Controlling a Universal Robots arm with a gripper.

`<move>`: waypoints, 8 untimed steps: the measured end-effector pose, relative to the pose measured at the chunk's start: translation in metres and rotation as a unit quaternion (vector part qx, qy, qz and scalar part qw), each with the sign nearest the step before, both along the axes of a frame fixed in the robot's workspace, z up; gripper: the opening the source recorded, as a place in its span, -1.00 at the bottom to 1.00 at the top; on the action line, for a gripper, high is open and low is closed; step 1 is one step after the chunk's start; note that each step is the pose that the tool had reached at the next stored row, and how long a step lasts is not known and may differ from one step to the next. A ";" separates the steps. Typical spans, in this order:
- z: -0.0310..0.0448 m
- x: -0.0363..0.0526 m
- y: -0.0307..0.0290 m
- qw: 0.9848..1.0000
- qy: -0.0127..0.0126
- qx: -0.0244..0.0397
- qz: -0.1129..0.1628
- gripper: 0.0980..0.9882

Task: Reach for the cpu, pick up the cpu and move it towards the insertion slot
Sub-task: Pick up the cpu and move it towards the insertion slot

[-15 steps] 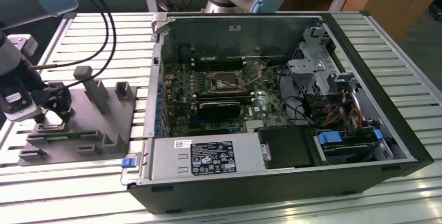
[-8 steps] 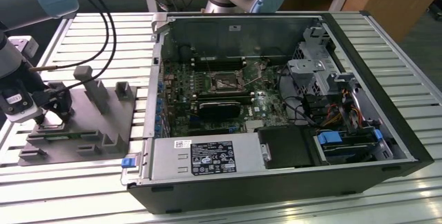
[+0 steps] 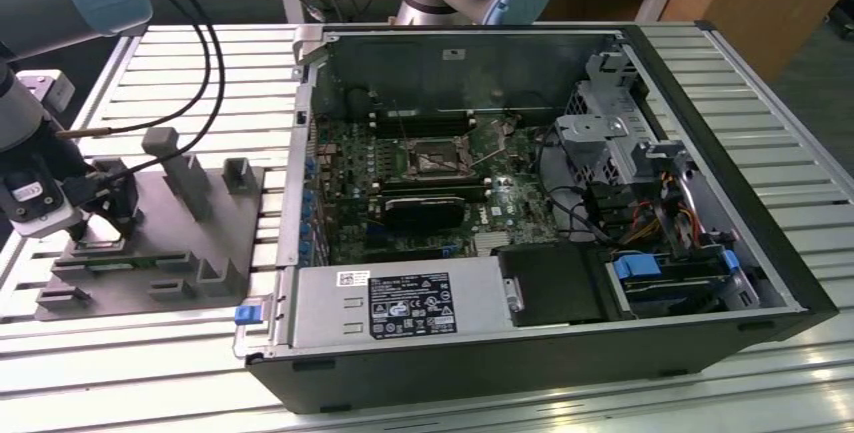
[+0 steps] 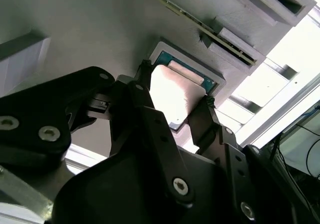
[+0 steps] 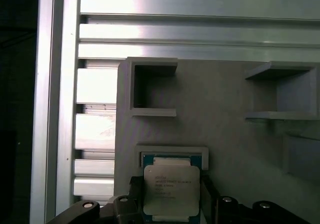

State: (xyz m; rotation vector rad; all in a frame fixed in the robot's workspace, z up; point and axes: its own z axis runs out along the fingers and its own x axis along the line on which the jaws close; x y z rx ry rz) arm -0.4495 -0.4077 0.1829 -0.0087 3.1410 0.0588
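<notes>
cpu [image 5: 171, 190], square, flat, metal face up, at grey fixture [image 3: 160, 253] pocket, exterior view's left, gripper [image 4: 175, 91] jaws narrow, gripping its opposite edges, insertion slot [image 3: 438, 160] well apart

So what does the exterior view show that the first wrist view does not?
From the exterior view you get the open computer case with the insertion slot on its board, apart from the gripper. From the first wrist view you get the cpu seated in its square recess, the gripper right at it. Common to both: the grey fixture on the slatted table.
</notes>
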 end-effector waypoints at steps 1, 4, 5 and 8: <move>-0.0001 0.0000 0.0000 1.000 0.000 0.000 0.000 0.00; -0.0002 -0.0001 0.0000 1.000 0.000 0.000 0.000 0.00; -0.0003 -0.0001 0.0000 1.000 0.000 0.000 0.000 0.00; 0.0005 -0.0001 0.0001 1.000 0.000 0.000 0.000 0.00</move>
